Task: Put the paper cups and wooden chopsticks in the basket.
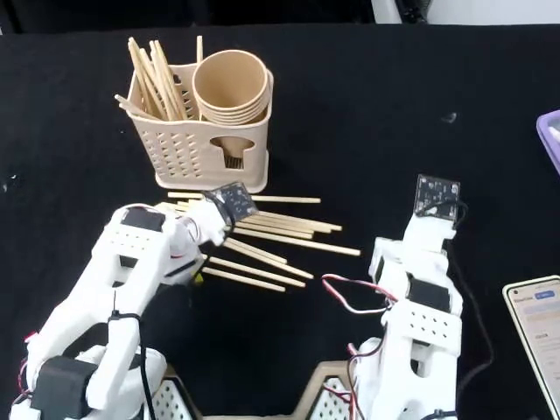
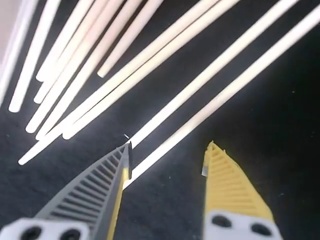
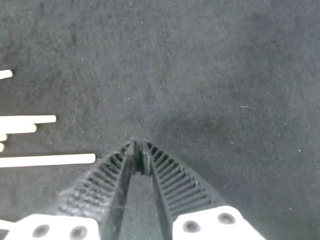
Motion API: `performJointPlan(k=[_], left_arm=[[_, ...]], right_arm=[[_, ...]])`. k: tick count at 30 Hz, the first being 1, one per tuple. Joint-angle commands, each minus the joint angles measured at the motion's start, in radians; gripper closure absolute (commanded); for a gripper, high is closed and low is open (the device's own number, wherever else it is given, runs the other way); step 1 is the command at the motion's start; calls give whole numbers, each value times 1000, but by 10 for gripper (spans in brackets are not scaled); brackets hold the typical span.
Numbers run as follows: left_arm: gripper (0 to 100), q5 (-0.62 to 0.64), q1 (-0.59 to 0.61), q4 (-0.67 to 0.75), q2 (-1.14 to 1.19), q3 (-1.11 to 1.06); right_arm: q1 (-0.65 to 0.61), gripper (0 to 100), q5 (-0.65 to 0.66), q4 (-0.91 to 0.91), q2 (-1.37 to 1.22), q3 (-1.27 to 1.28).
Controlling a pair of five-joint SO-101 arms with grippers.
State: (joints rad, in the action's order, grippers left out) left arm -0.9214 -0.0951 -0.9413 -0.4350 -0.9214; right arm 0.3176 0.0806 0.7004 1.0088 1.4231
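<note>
A beige perforated basket (image 1: 188, 153) stands at the back left. A stack of paper cups (image 1: 229, 83) and several upright wooden chopsticks (image 1: 153, 74) are inside it. More loose chopsticks (image 1: 280, 227) lie fanned on the black cloth in front of it. My left arm (image 1: 157, 245) is bent low over their near ends. My left gripper (image 2: 167, 151) is open just above the cloth, and two chopsticks (image 2: 200, 107) run between its fingers. My right gripper (image 3: 139, 148) is shut on nothing over bare cloth, to the right of the chopstick tips (image 3: 47, 160).
A phone (image 1: 535, 332) lies at the right edge of the table. A purple object (image 1: 551, 131) pokes in farther back on the right. The right arm (image 1: 429, 280) stands at the front right, apart from the chopstick pile.
</note>
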Motion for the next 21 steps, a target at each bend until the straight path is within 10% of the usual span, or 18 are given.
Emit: performJointPlan(k=[1,21], left_arm=[[757,-40,-10,32,12,31],[759,-44,-10,86,282,143]], right_arm=[[-12,987,2,-21,25,-4],[-12,987,2,-64,24,15]])
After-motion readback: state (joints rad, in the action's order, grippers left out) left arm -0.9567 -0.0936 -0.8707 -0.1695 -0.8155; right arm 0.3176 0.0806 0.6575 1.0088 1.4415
